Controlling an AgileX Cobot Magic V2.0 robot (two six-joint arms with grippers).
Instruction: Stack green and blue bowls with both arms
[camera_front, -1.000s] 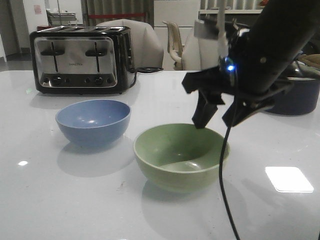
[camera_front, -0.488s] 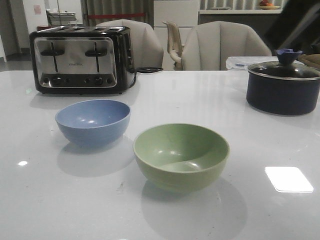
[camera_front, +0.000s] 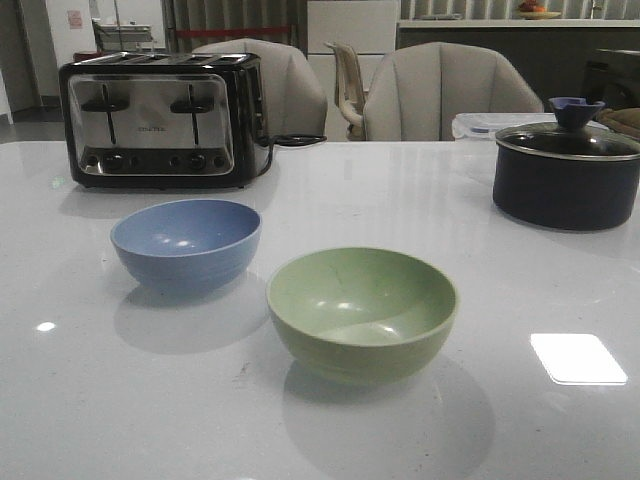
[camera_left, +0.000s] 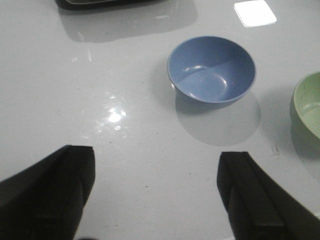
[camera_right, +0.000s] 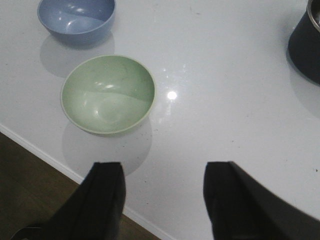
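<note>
Right now I see both bowls apart on the table (camera_front: 120, 400): blue bowl (camera_front: 186, 241) ahead of my wide-open left gripper (camera_left: 155, 192), green bowl (camera_front: 361, 310) nearer my partly open right gripper (camera_right: 162, 200).

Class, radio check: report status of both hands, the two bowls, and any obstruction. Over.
Left hand open, empty, above table. Right hand open, empty. Blue bowl and green bowl upright, apart, not stacked. Nothing between them; toaster and pot farther back.

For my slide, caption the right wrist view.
Open right claw above the table edge, green bowl just ahead, blue bowl beyond.
</note>
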